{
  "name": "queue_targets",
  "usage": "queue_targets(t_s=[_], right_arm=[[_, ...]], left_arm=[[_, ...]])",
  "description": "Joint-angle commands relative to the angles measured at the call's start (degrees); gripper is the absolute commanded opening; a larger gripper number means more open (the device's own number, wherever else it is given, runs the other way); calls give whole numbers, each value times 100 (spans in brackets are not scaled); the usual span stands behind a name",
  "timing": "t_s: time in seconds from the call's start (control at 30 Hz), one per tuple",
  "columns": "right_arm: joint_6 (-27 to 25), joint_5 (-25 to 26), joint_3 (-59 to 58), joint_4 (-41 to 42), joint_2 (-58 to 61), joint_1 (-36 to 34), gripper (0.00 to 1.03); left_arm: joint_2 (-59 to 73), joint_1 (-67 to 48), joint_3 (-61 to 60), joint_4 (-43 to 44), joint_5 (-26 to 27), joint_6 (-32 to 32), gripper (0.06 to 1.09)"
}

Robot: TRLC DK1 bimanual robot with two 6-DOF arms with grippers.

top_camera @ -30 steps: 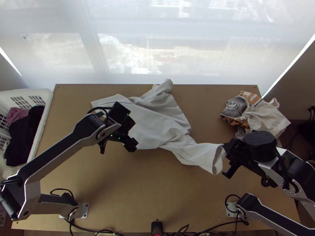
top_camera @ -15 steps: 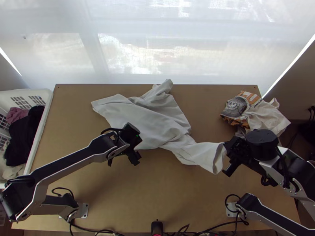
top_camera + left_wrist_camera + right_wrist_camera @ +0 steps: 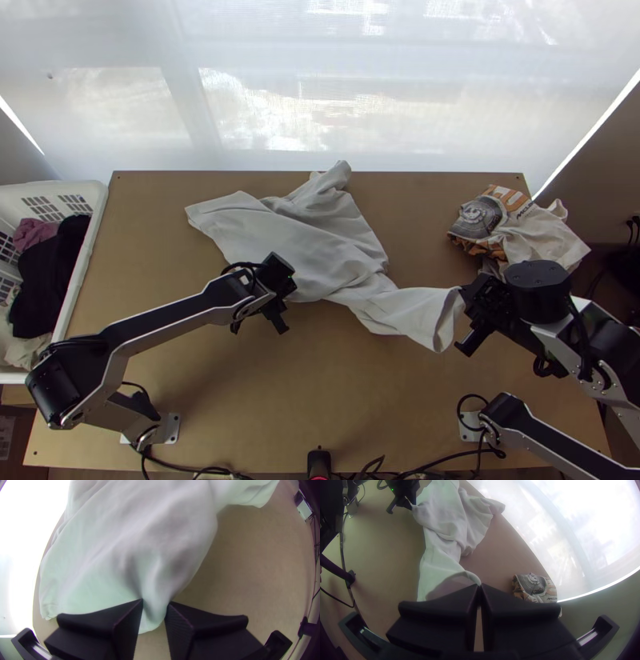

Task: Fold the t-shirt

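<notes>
- A white plastic laundry basket point(image 3: 90, 250), holding dark, mauve and pale garments, sits left of the left tool point(image 3: 282, 304), well apart from it.
- The left tool is clamped on a gathered fold at the white t-shirt's point(image 3: 328, 248) near edge.
- The t-shirt lies rumpled and unevenly spread on the counter point(image 3: 360, 408), beyond the left tool, narrowing into a creased stretch toward the right tool point(image 3: 467, 302).
- The right tool is clamped on the edge of that stretch's end.
- A crumpled printed garment point(image 3: 482, 218) lies beyond the right tool, near it.

Bolted-down robot arms point(image 3: 172, 322) mark a robotics workspace.
</notes>
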Motion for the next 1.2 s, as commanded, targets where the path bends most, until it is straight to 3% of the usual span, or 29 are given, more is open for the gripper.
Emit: queue_targets(t_s=[0.0, 0.07, 0.47, 0.9, 1.1, 1.13, 1.17], right_arm=[[0, 1, 22, -20, 31, -67, 3], [9, 1, 22, -20, 49, -76, 3], [18, 1, 22, 7, 67, -138, 3], [18, 1, 40, -125, 5, -217, 3], [35, 1, 31, -151, -12, -287, 3], [44, 1, 31, -151, -4, -287, 3], [44, 1, 31, -151, -4, -287, 3]], left_arm=[[314, 371, 347, 127, -7, 199, 16], [331, 547, 479, 127, -7, 295, 10], [393, 1505, 1542, 118, 2, 638, 10], [1685, 2472, 3124, 364, -121, 840, 10], [2344, 2436, 3608, 689, -473, 849, 12], [2432, 2410, 3687, 742, -543, 849, 15], [2511, 2384, 3766, 742, -543, 814, 23]])
